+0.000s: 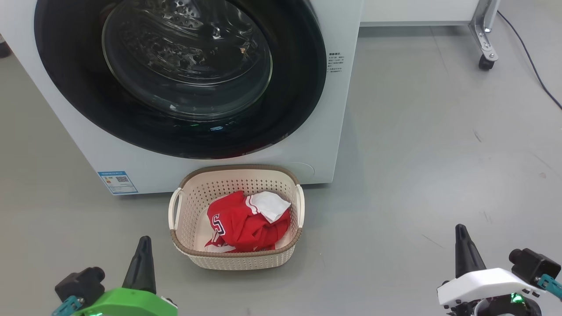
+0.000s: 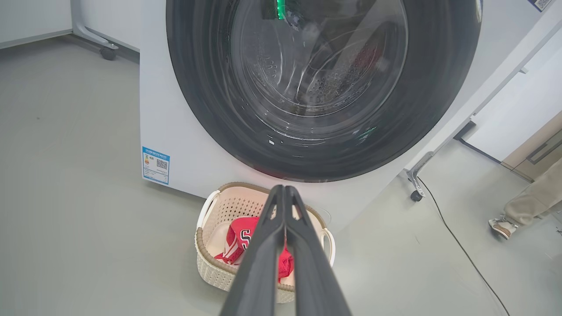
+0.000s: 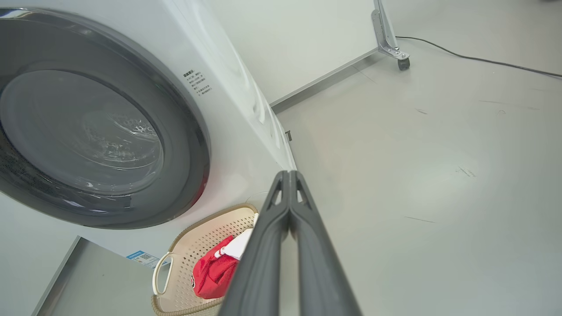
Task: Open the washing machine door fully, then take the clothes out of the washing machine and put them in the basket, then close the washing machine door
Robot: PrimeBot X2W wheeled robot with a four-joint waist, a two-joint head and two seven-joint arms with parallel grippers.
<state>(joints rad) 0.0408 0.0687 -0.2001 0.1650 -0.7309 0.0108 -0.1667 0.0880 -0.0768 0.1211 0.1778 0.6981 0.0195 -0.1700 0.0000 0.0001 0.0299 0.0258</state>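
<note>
The white washing machine (image 1: 338,101) stands ahead with its round black-rimmed washing machine door (image 1: 290,87) lying flat against the front, closed. On the floor right before it sits the cream basket (image 1: 239,261), and red and white clothes (image 1: 246,221) lie bunched inside. My left gripper (image 1: 142,245) hangs low at the left of the basket, fingers pressed together, holding nothing. My right gripper (image 1: 461,235) is far off to the right over bare floor, also shut and empty. In the left wrist view the shut left gripper (image 2: 281,189) points at the basket (image 2: 210,267) and the door (image 2: 202,109).
A blue label (image 1: 117,182) marks the machine's lower left corner. A wheeled metal stand (image 1: 486,59) and a black cable (image 1: 533,66) are at the far right. A person's foot and trouser leg (image 2: 524,208) are in the left wrist view at the right edge.
</note>
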